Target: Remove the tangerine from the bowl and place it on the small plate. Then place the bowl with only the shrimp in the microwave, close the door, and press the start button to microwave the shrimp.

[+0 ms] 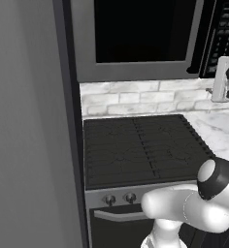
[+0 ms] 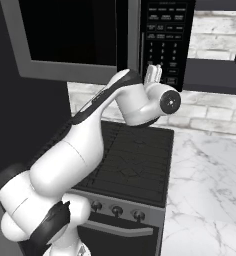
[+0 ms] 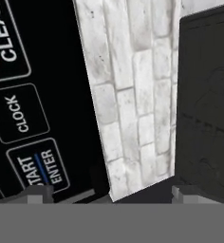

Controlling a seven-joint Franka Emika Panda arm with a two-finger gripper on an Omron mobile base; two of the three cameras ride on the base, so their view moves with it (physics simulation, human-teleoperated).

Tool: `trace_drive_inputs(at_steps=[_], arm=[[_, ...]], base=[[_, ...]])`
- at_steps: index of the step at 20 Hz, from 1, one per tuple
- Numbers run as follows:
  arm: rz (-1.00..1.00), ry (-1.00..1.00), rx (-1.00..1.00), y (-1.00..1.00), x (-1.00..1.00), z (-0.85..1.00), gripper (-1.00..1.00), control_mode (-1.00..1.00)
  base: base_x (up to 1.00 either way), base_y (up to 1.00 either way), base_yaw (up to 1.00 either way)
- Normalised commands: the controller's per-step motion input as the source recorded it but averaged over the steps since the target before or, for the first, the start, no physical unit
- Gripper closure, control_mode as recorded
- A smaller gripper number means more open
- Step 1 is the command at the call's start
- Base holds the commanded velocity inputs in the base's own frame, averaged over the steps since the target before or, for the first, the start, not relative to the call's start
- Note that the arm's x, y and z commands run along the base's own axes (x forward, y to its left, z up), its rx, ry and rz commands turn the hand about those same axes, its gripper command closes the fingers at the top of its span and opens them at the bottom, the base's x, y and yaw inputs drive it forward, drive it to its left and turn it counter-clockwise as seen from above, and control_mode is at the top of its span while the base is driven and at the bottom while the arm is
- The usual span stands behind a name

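Observation:
The microwave (image 1: 136,72) hangs over the range with its door (image 2: 65,35) shut, dark window facing me and vertical handle (image 1: 200,46) at its right side. The black keypad panel (image 2: 162,35) sits right of the handle. My gripper (image 2: 153,74) is raised to the panel's lower edge. In the hand view the gripper (image 3: 109,193) is open with nothing between its fingertips (image 3: 35,193), and the START/ENTER button (image 3: 40,172) lies just above the left tip. The bowl, shrimp, tangerine and small plate are out of view.
A black cooktop (image 1: 140,150) lies below the microwave, with knobs along its front. White marble counter (image 2: 210,190) runs to its right, brick backsplash (image 3: 133,95) behind. A tall dark panel (image 1: 29,121) closes off the left. A dark object (image 3: 204,104) stands right of the keypad.

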Motion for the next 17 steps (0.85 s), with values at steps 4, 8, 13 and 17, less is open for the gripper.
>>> trace_drive_inputs(at_steps=[4,8,13,17], arm=[[0.02,0.00,0.00,-0.16,0.02,-0.08,-1.00,-1.00],[0.02,0.00,0.00,-0.13,0.10,-0.13,-1.00,-1.00],[0.03,0.01,0.00,-0.12,0.18,-0.12,-1.00,-1.00],[0.02,0.01,0.00,0.00,0.25,-0.21,-1.00,-1.00]], base=[[0.00,0.00,0.00],[0.00,0.00,0.00],[0.00,0.00,0.00],[0.00,0.00,0.00]])
